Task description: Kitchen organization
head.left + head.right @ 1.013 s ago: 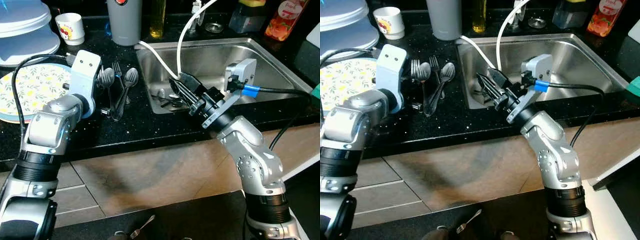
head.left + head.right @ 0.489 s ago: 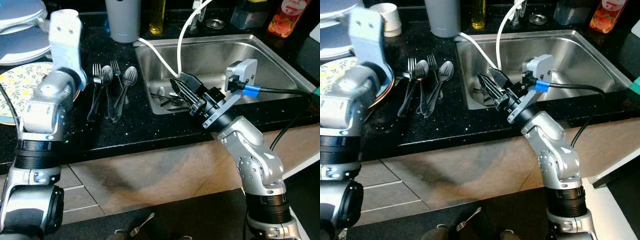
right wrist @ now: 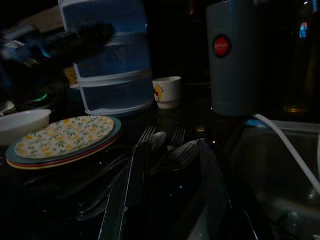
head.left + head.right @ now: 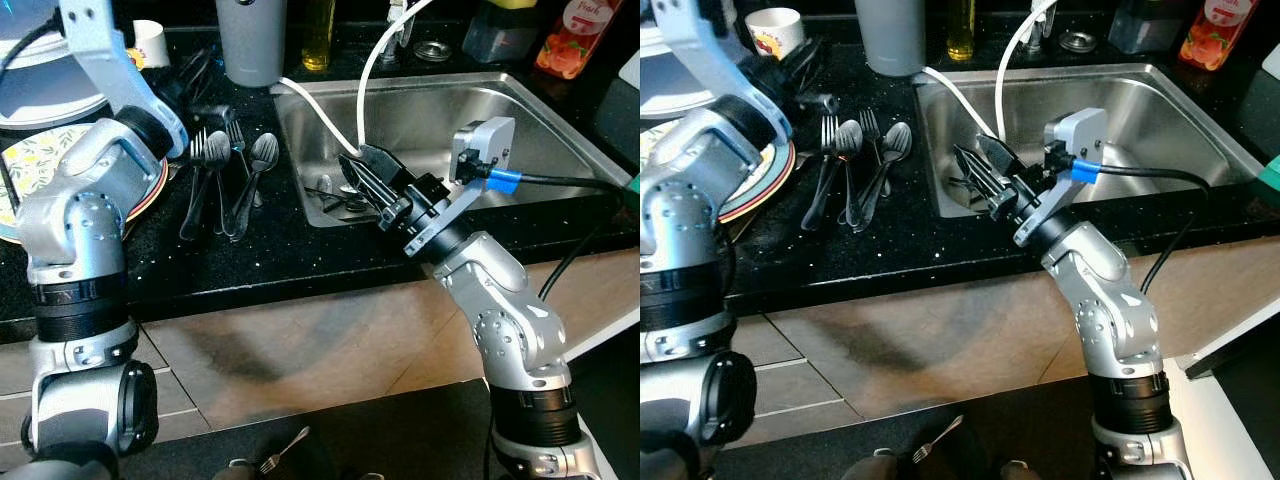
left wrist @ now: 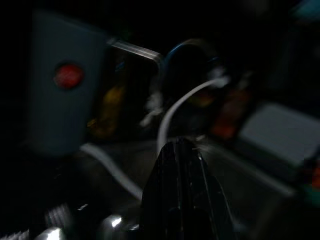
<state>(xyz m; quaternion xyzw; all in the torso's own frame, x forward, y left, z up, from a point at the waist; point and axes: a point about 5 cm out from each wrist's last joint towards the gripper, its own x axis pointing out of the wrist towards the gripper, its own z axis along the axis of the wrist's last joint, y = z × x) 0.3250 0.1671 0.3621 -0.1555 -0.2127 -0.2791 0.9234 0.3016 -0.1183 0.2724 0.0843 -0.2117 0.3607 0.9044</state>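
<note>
Two silver arms with black joint bands — each pincer has long black fingers; the right pincer (image 4: 362, 177) carries a grey camera box and blue-collared black cable.

Black speckled bench (image 4: 260, 265) above brown cabinet fronts (image 4: 300, 350). Grey canister (image 4: 252, 40) with red dot at the back edge, just beside a yellow oil bottle (image 4: 315, 38). Red-labelled bottle (image 4: 572, 38) behind the sink. Stray fork (image 4: 284, 451) on the floor.
</note>
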